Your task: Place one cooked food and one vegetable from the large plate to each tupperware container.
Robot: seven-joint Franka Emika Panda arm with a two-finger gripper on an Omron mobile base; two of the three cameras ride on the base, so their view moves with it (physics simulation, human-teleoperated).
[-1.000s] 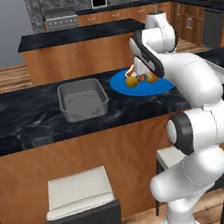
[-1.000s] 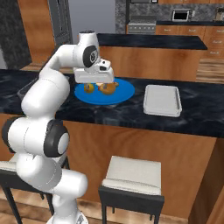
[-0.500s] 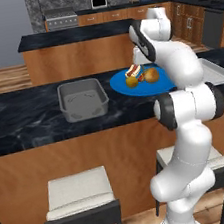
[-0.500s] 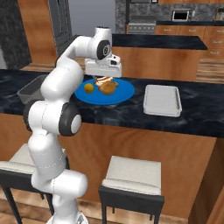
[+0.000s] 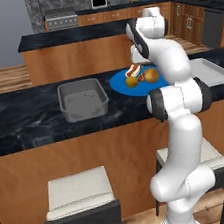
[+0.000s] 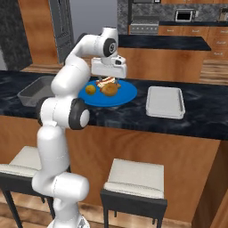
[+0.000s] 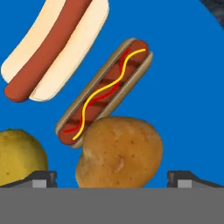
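Two containers sit on the dark marbled tabletop: a deep grey tub left of the blue plate, and a shallow pale tray right of it, both seemingly bare. The flat round plate holds two hot dogs and two round vegetables. The end effector hovers above them, jaws wide, gripping nothing.

White arm stands tall from base, elbow bent high, wrist turned down, hand pointing straight down; gripper wide open, nothing between its two dark fingertips, nothing held
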